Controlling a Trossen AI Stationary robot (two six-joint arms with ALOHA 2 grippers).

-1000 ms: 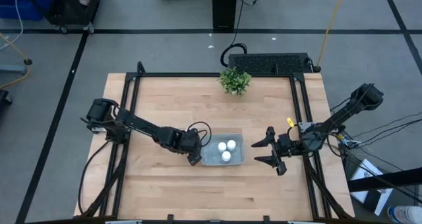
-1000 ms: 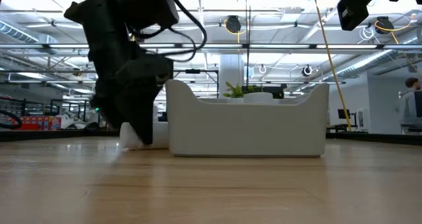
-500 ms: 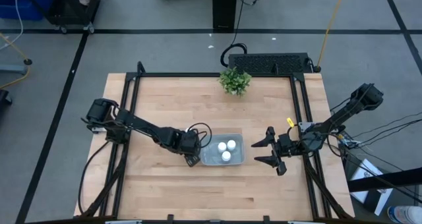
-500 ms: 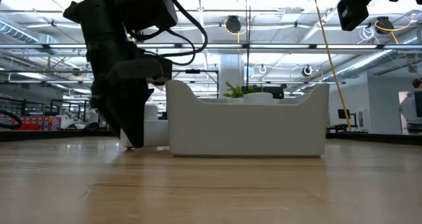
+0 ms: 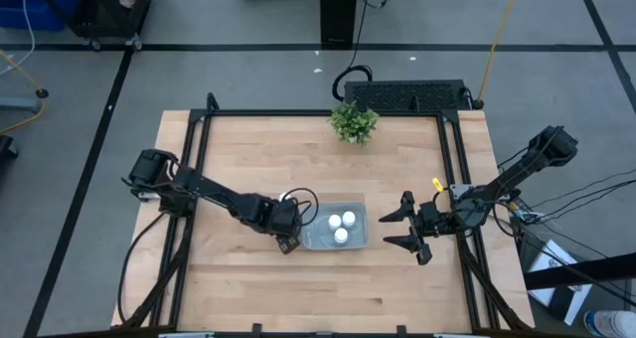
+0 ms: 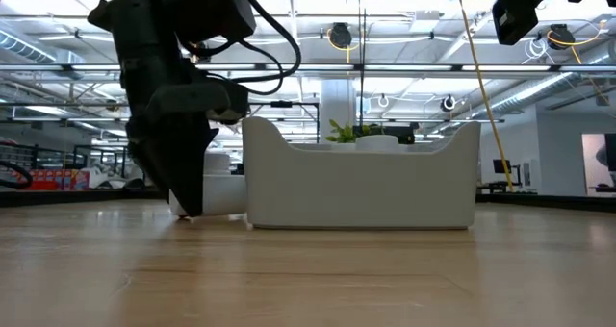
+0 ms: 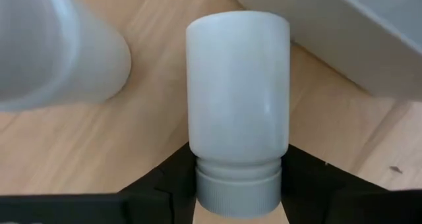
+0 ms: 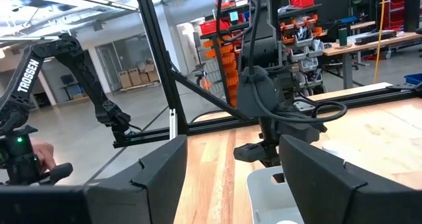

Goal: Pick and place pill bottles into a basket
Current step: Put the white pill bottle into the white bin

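Three bottles (image 5: 340,226) already stand in the basket (image 5: 358,244) in the high view, white caps up, grouped toward its middle. Two more are outside it, and the left wrist view shows both: one bottle on its side (image 7: 237,105), cap toward the camera and sitting between the two dark fingers (image 7: 165,184), and a second bottle (image 7: 56,49) just beside it on the wood, with the basket's pale wall close by.

Compare this with a second ago and you see the left gripper (image 5: 289,241) has slid away from the basket's left wall. In the low view the dark mass of the arm has shifted left, uncovering more of the white bottle (image 6: 223,188) that lies against the basket's side. That tells you the arm is lining up on a fallen bottle, not yet carrying one.

Your left gripper's fingers stand apart on either side of the cap end; they look close to it, though from this angle you cannot be sure whether they touch it, and nothing is lifted. I judge the grasp is about to be made: you would need to close on the neck, raise it clear of the wall and bring it over the rim.

Your right gripper (image 5: 405,229) waits to the right of the basket, spread wide with nothing in it, and has not moved. A small plant (image 5: 354,121) sits at the table's far edge, well apart from the work.
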